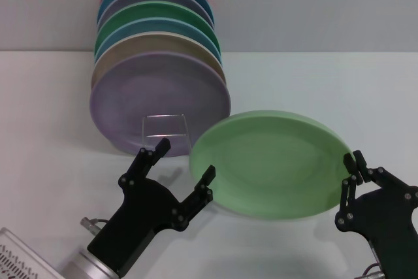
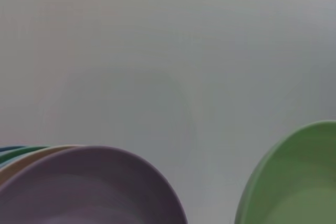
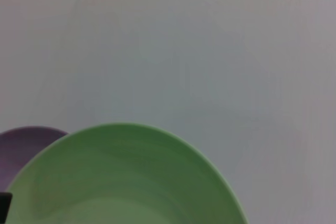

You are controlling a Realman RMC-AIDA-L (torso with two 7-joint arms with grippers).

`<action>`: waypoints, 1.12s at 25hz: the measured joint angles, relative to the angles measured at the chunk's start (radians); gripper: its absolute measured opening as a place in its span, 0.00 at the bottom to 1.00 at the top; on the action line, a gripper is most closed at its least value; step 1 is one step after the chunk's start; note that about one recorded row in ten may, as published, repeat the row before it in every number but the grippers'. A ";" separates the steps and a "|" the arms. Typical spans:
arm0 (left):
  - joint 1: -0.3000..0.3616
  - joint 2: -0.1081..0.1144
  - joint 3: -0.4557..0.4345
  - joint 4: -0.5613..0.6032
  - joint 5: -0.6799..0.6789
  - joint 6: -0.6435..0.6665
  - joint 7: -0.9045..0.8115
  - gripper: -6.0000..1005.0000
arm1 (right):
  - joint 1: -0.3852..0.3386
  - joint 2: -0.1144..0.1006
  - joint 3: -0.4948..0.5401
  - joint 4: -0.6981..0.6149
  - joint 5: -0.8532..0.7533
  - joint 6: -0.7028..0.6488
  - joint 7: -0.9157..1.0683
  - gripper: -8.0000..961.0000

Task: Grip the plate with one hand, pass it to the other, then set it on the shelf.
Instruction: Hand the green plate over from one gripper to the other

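Observation:
The pale mint-green plate point(image 1: 274, 161) is held tilted above the white table, right of the rack. My right gripper point(image 1: 351, 176) is shut on its right rim. My left gripper point(image 1: 185, 159) is open at the plate's left rim; one fingertip point(image 1: 208, 174) overlaps that rim, the other point(image 1: 160, 144) stands apart from it. The plate also shows in the left wrist view point(image 2: 299, 182) and the right wrist view point(image 3: 121, 177). The silver wire shelf point(image 1: 166, 125) shows its looped front before the lilac plate point(image 1: 157, 96).
Several coloured plates point(image 1: 157, 37) stand upright in a row on the shelf behind the lilac one. A white patterned object point(image 1: 19, 256) lies at the near left corner. Bare white table point(image 1: 326, 83) lies right of the stack.

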 joint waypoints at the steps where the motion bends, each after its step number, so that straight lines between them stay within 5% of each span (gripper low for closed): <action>1: 0.000 0.000 0.000 0.000 0.000 0.000 0.000 0.84 | 0.000 0.000 0.000 0.000 0.000 0.000 0.000 0.03; 25: -0.034 -0.001 -0.021 0.009 -0.005 -0.046 -0.010 0.66 | 0.004 0.000 -0.013 -0.008 0.000 -0.003 -0.002 0.03; 28: -0.033 -0.001 -0.025 0.009 -0.005 -0.048 -0.010 0.55 | 0.003 0.000 -0.013 -0.008 0.000 -0.003 -0.002 0.03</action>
